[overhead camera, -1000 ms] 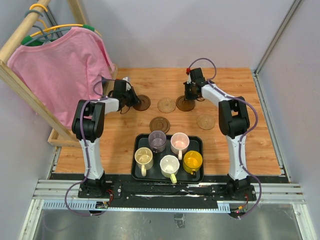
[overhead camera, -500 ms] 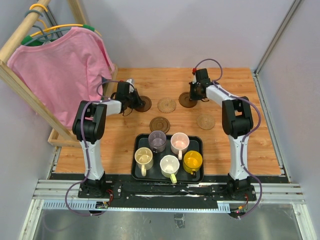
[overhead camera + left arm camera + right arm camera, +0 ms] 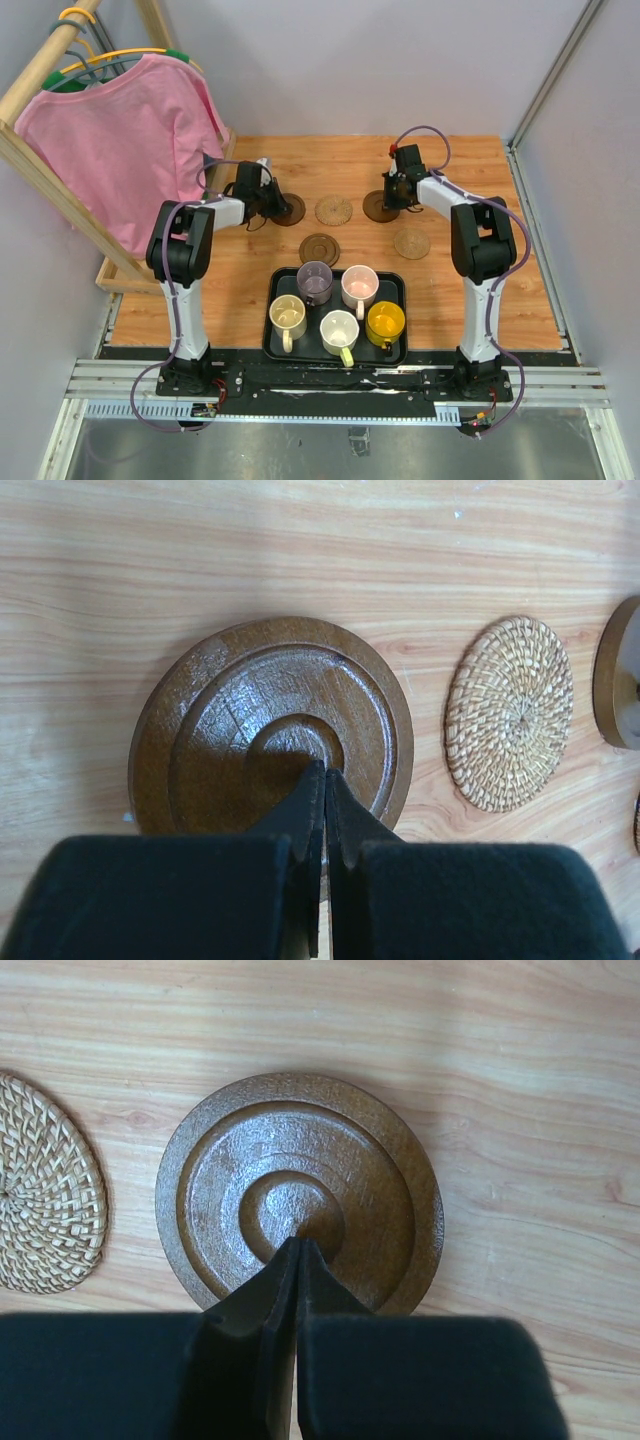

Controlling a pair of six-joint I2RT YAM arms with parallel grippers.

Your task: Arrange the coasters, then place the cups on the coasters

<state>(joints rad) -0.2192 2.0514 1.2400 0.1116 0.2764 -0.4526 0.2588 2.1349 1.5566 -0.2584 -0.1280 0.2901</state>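
Five coasters lie on the wooden table. My left gripper (image 3: 272, 203) is shut, its tips (image 3: 325, 775) down on the centre of a dark brown ringed coaster (image 3: 270, 720) at the back left (image 3: 287, 208). My right gripper (image 3: 393, 200) is shut too, tips (image 3: 298, 1245) on the centre of another dark coaster (image 3: 300, 1190), back right (image 3: 380, 207). A tan woven coaster (image 3: 334, 211) lies between them. A third dark coaster (image 3: 319, 248) and a second tan one (image 3: 411, 243) lie nearer. Five cups stand on the black tray (image 3: 275, 345): purple-grey (image 3: 315, 282), pinkish (image 3: 359, 286), cream (image 3: 287, 316), white (image 3: 339, 331), yellow (image 3: 385, 322).
A wooden rack with a pink shirt (image 3: 120, 140) on hangers stands along the left edge of the table. Grey walls close the back and right sides. The tray sits at the near edge between the two arm bases.
The right gripper has slid its dark coaster to the right, away from the woven one. The left gripper and its coaster have shifted only slightly right.
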